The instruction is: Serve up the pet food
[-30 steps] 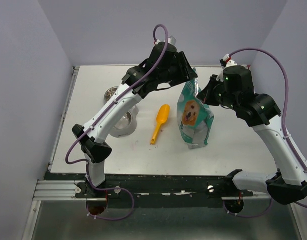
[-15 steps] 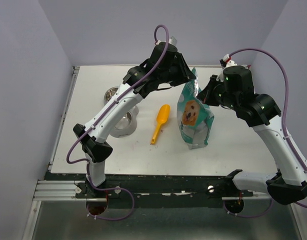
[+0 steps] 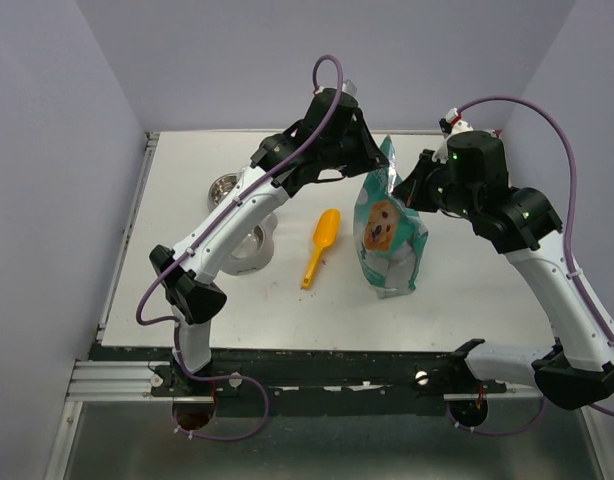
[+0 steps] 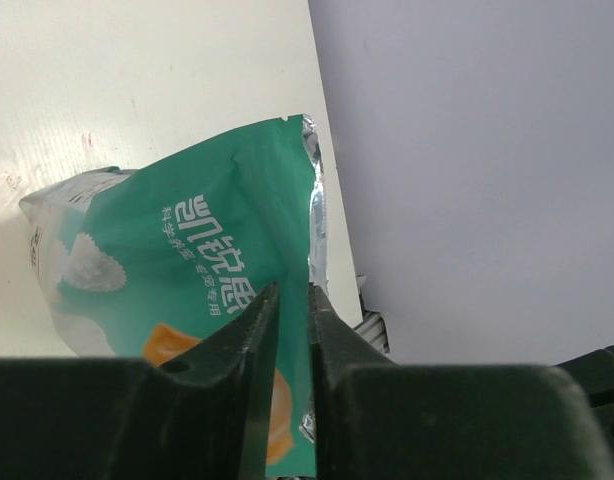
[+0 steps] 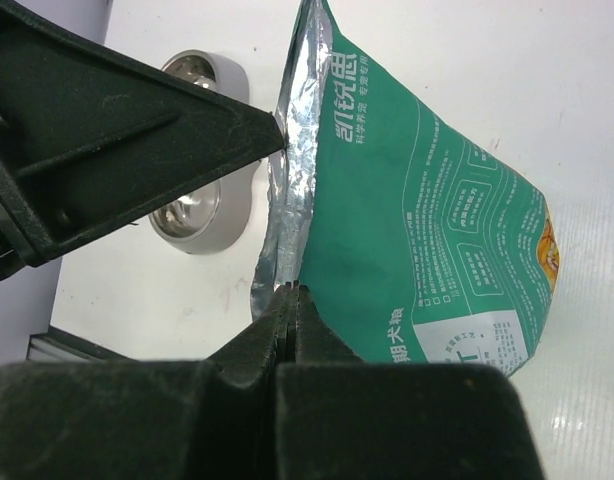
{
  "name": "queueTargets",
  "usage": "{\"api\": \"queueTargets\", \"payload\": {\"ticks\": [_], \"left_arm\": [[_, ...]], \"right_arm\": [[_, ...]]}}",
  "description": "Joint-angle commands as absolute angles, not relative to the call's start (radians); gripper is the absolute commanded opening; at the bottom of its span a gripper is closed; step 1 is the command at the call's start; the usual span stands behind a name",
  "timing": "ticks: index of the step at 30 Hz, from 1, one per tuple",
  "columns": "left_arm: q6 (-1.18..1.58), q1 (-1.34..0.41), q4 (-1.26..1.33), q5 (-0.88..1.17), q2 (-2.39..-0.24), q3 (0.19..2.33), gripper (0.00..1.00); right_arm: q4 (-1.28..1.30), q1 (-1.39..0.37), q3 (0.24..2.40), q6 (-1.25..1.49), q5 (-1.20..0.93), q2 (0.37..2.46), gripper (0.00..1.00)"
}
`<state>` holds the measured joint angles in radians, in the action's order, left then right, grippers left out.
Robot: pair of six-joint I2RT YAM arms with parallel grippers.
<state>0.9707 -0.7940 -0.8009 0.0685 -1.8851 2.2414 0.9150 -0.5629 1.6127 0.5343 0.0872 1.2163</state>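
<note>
- The pet food itself is not in view; I judge it is inside the teal-and-white bag (image 3: 390, 235), which stands upright on the table (image 3: 187, 290), at 3 o'clock from the orange scoop (image 3: 320, 245).
- The left gripper (image 4: 292, 295) is closing on one wall of the bag's top, with teal film between its nearly closed fingers.
- The right gripper (image 5: 290, 290) is pinched tight on the silver foil edge of the opposite wall, at the bag's 1 o'clock side in the top view.
- Change over the last second: the left gripper has nearly closed, while the bag looks much the same.
- For the task, this looks like the mouth-opening step. No kibble shows anywhere yet, and serving has not begun.
- Writing: large white Chinese characters on the teal film seem to read 凯锐思. The smaller line beneath them and the boxed print on the back panel are too small to read.
- The front of the bag carries a picture of a dog.
- Two steel bowls (image 3: 249, 245) sit at 9 o'clock from the scoop, partly hidden under the left arm, and appear empty.
</note>
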Motion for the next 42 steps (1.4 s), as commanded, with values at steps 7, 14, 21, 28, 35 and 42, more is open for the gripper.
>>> {"api": "queueTargets", "payload": {"ticks": [7,14,21,28,35,42], "left_arm": [[0.969,-0.799,-0.764,0.169,-1.908,2.235,0.00],[0.969,-0.799,-0.765,0.167,-1.898,2.223,0.00],[0.971,-0.790,-0.764,0.172,-1.896,2.215,0.00],[0.977,-0.790,-0.758,0.187,-1.899,2.215,0.00],[0.982,-0.787,-0.758,0.193,-1.904,2.214,0.00],[0.982,-0.787,-0.776,0.181,-1.898,2.215,0.11]], "right_arm": [[0.896,-0.537,1.660,0.543,-0.024,1.259,0.11],[0.887,-0.382,1.695,0.505,-0.167,1.292,0.35],[0.821,-0.284,1.645,0.497,-0.348,1.295,0.38],[0.730,-0.256,1.583,0.537,-0.474,1.292,0.35],[0.707,-0.233,1.562,0.525,-0.489,1.293,0.04],[0.750,-0.229,1.586,0.493,-0.427,1.292,0.00]]}}
